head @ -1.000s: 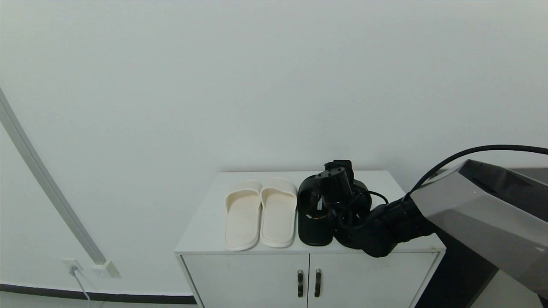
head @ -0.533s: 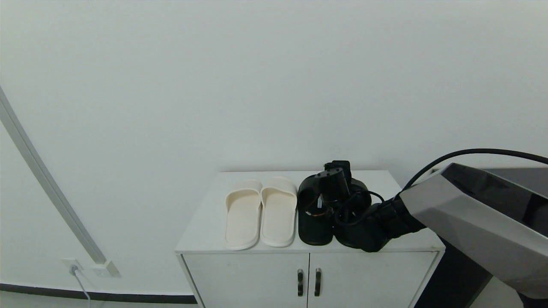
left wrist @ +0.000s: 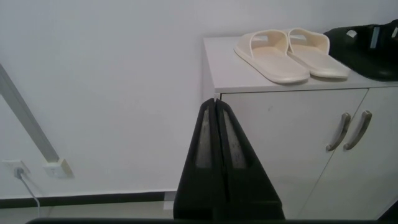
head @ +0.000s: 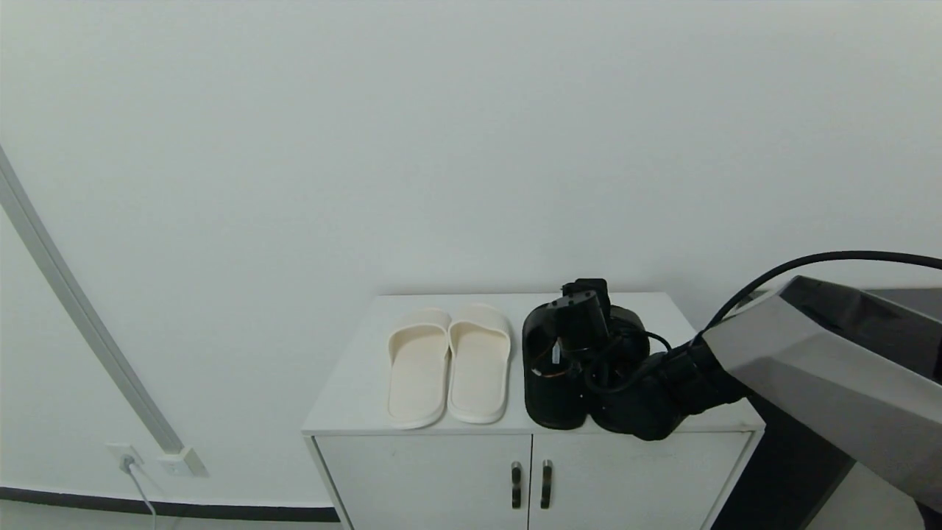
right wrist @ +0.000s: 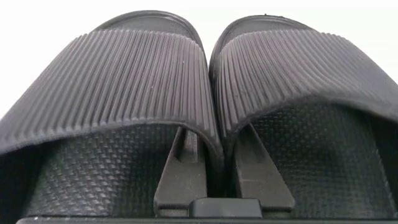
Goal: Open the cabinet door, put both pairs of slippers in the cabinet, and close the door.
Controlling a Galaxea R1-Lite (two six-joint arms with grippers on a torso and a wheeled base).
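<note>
The black slippers [head: 548, 383] are pinched by their inner edges in the right gripper [right wrist: 217, 146], on the right of the cabinet [head: 346, 412] top. The white slippers [head: 449, 364] lie just left of them. The doors [head: 427, 478] are shut. The left gripper [left wrist: 216, 107] is pressed together, near-left of the cabinet.

White wall [head: 471, 147], slanted grey conduit [head: 81, 305], plugged wall socket [head: 121, 455], dark skirting [head: 147, 508]

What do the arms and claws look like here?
Right arm: angular silver-grey shell with a dark top panel, rounded black wrist joints, black cable arcing over it. Right claw and left claw: flat, tapered black fingers.
</note>
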